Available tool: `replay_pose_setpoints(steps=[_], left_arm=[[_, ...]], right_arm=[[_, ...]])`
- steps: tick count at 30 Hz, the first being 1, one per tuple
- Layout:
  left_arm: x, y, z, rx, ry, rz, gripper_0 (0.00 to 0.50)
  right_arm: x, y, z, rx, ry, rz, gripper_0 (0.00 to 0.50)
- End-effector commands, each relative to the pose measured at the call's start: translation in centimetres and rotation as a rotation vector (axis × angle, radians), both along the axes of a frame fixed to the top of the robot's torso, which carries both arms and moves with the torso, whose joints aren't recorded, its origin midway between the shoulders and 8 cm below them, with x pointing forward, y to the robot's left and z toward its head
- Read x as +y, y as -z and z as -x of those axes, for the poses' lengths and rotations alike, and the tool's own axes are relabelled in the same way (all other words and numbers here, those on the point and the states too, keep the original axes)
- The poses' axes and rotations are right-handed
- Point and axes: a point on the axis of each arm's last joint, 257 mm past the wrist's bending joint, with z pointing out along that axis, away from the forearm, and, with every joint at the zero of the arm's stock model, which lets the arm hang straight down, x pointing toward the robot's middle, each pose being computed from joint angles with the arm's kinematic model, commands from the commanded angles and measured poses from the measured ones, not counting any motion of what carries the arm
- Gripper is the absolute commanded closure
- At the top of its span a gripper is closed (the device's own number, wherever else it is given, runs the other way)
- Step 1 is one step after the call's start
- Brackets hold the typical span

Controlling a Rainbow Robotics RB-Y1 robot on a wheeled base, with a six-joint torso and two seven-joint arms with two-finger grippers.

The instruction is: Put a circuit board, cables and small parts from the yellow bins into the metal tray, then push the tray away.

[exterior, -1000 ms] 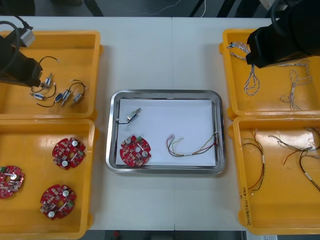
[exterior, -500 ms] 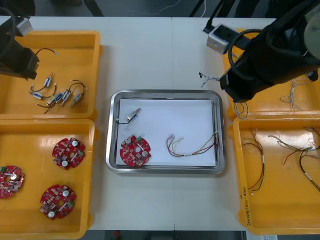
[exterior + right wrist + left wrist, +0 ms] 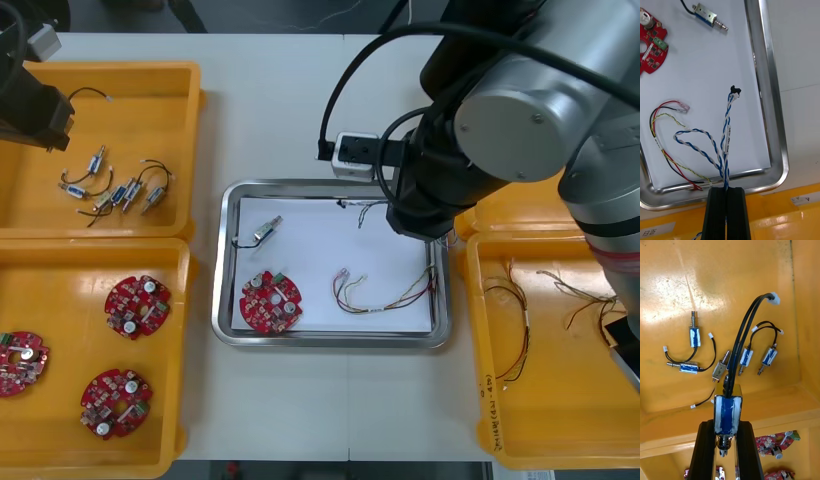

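Right wrist view gives you the clearest read: the right claw (image 3: 726,189) is pinched almost fully together on the twisted blue and white cable (image 3: 727,138), gripping it partway along. The rest of the cable fans out over the white floor of the metal tray (image 3: 767,93), just inside its rim. Expect this cable to be very light and limp. It will sag, swing and spring back into its loops, so it is best taken where several strands bunch together. Do not take it by the small black connector at the tip, which looks delicate.

Already inside the tray lie a red circuit board (image 3: 270,301), a red and yellow cable (image 3: 385,295) and a small metal part (image 3: 266,229). You should let the blue and white cable fall in the bare space between them so the wires don't tangle.

Your left claw (image 3: 727,423) is closed to the width of a blue-wrapped small metal part (image 3: 727,414), held by its body above the yellow bin (image 3: 150,75) on the tray's left, far side. That part looks stiff, smooth and dense for its size, so it may slip. Keep hold of the body, not the springy black leads arching off it.
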Motion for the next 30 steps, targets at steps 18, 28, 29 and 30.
replay_pose_setpoints(steps=[18,28,29,30], left_arm=[[1.6,-4.5,-0.6,-0.085,0.069,-0.084,0.5],[1.7,-4.4,-0.6,-0.085,0.063,-0.084,0.0],[1.6,-4.5,-0.6,-0.087,0.063,-0.084,0.0],[1.7,-4.5,-0.6,-0.087,0.062,-0.085,0.0]], right_arm=[[2.7,6.9,-4.0,-0.062,-0.174,0.034,0.5],[3.4,8.6,-5.4,-0.129,-0.171,0.03,0.5],[3.3,9.0,-5.6,-0.131,-0.167,0.024,0.5],[3.3,9.1,-5.9,-0.137,-0.162,0.017,0.5]])
